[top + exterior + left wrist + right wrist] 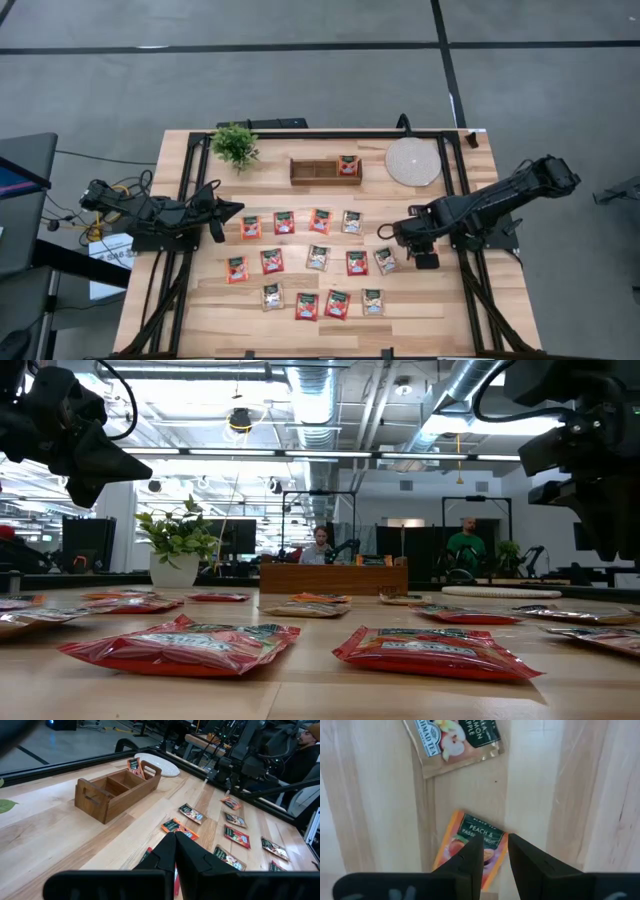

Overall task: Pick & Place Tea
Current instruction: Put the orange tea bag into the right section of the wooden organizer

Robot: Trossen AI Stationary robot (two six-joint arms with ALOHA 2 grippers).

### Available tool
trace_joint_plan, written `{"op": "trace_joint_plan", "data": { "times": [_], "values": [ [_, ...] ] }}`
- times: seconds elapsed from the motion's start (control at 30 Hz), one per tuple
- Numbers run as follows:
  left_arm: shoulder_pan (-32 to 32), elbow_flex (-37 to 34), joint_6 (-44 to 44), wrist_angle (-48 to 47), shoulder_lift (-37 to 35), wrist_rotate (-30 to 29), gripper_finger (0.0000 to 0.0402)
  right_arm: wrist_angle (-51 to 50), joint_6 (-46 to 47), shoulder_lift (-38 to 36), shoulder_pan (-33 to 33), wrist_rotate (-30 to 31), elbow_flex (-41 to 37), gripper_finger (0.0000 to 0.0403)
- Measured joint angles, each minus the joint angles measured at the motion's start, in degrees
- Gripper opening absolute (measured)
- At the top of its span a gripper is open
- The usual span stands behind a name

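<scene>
Fourteen tea sachets (317,257) lie flat on the wooden table (190,310), spread in three loose rows across its middle and near part; most are red, a few pale beige, each with a dark green label, and they lie apart from one another with bare wood between. One more red sachet (348,166) stands upright in the right-hand compartment of the wooden tray (312,172) at the far side of the table; the tray's other two compartments show only wood. In the right wrist view an orange sachet (470,845) printed with a peach label sits directly below the right gripper (494,851), whose fingers stand partly apart over it with a narrow gap between them; whether they touch it cannot be told, and a beige apple sachet (455,740) lies just beyond. From above, that gripper (400,238) hangs at the right end of the rows, near the beige sachet (386,261) of the middle row. The left gripper (232,211) waits at the left edge of the table with its fingers pressed together on nothing, pointing toward the nearest red sachet (250,228). A small potted plant (235,146) stands at the far left, left of the tray, and a round pale disc (412,161) lies to the tray's right; neither sits among the sachets
</scene>
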Motion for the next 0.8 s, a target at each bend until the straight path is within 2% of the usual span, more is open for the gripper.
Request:
{"op": "trace_joint_plan", "data": {
  "times": [0.23,0.33,0.57,0.8],
  "values": [
    [0.01,0.00,0.00,0.02,0.00,0.00,0.0000,1.88,-1.97,0.61,0.83,-7.26,0.06,0.0083],
    [0.00,-0.01,0.00,0.02,0.00,0.00,0.0000,2.74,-1.42,2.20,1.75,-7.73,0.09,0.0083],
    [0.01,-0.01,0.00,0.50,0.00,0.00,0.0000,2.90,3.39,11.10,-0.35,-8.83,0.09,0.0083],
    [0.00,-0.01,0.00,0.48,0.00,0.01,0.0000,3.87,3.53,18.20,-0.56,-10.60,0.22,0.0083]
  ]
}}
